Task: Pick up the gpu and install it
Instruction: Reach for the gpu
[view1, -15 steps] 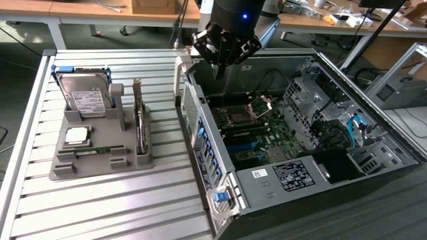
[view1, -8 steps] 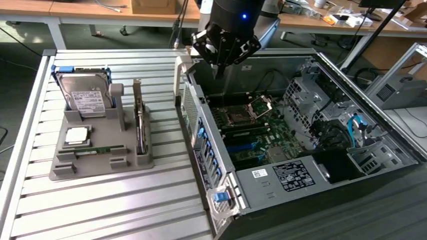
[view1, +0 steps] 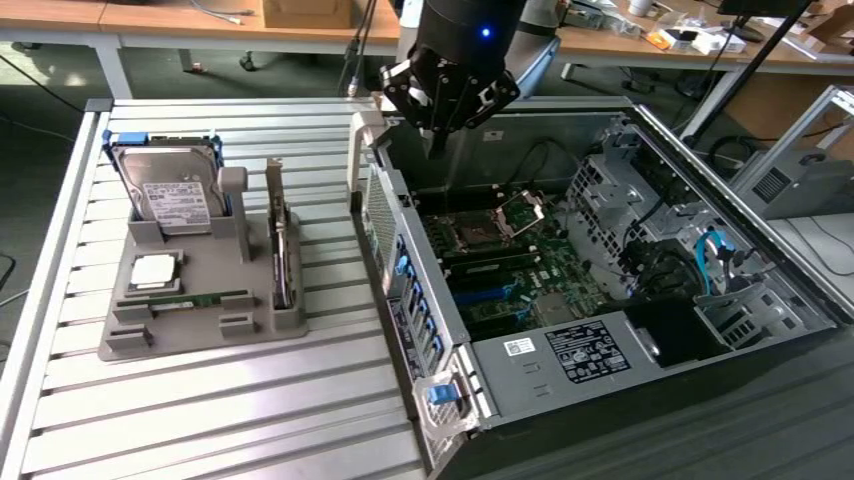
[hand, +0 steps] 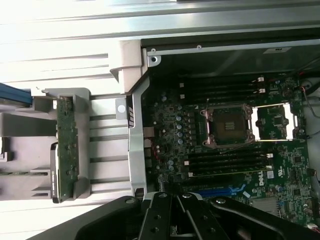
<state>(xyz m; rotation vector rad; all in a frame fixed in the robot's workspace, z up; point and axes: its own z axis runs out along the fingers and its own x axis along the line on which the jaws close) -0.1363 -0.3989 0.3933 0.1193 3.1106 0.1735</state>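
Currently gripper (view1: 434, 140) hovers over the open case (view1: 534, 372), jaws fully closed and empty; gpu (view1: 278, 240) stands on edge in the grey holder (view1: 200, 330), well apart, so a clean pick likely needs jaws opened and squared across the card's top edge.

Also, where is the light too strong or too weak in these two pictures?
Wrist view: the slatted table is washed out to white by glare, and the computer case is dark along its inner wall. Exterior view: light is even, the gpu in its grey holder is well lit, only deep parts of the case lie in shadow.
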